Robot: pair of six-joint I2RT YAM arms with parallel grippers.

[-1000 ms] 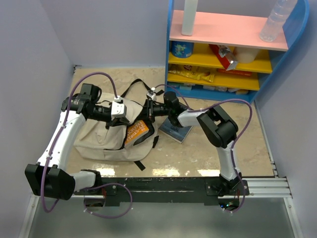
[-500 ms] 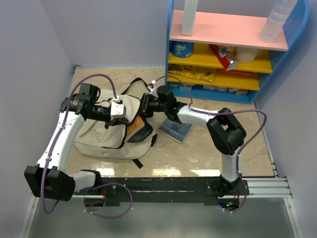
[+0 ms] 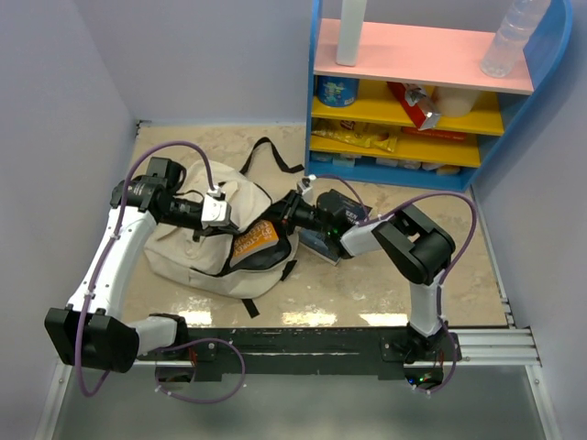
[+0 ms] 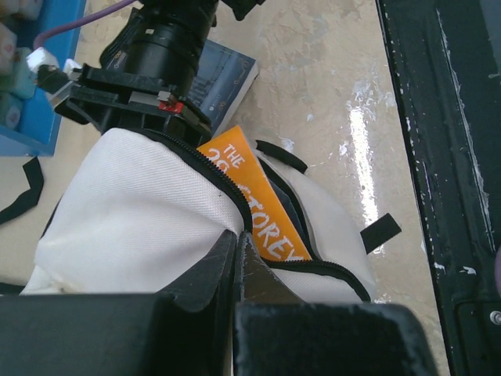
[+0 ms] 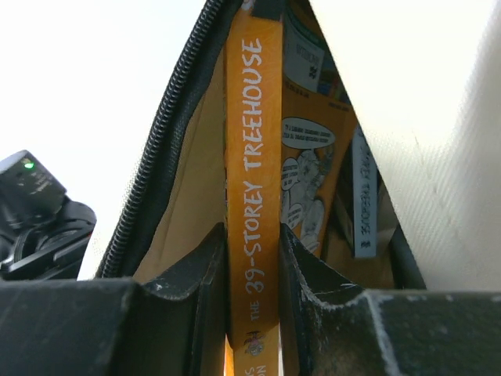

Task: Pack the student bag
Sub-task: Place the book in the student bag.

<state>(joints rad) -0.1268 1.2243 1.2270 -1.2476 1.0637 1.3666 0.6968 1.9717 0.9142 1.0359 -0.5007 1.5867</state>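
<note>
Student bag (image 3: 188, 252) with orange book (image 3: 253, 243), blue book (image 4: 227, 77) beside

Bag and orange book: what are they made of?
Bag: looks like cream cloth, probably canvas. A fine weave shows, it is matte, and it folds softly. Its zipper has black teeth, maybe plastic. Book: paper, it seems, with a smooth printed orange cover and spine.

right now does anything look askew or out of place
The orange book sticks partly out of the student bag, pinched by the right gripper. A blue-grey book lies outside it on the table.
</note>
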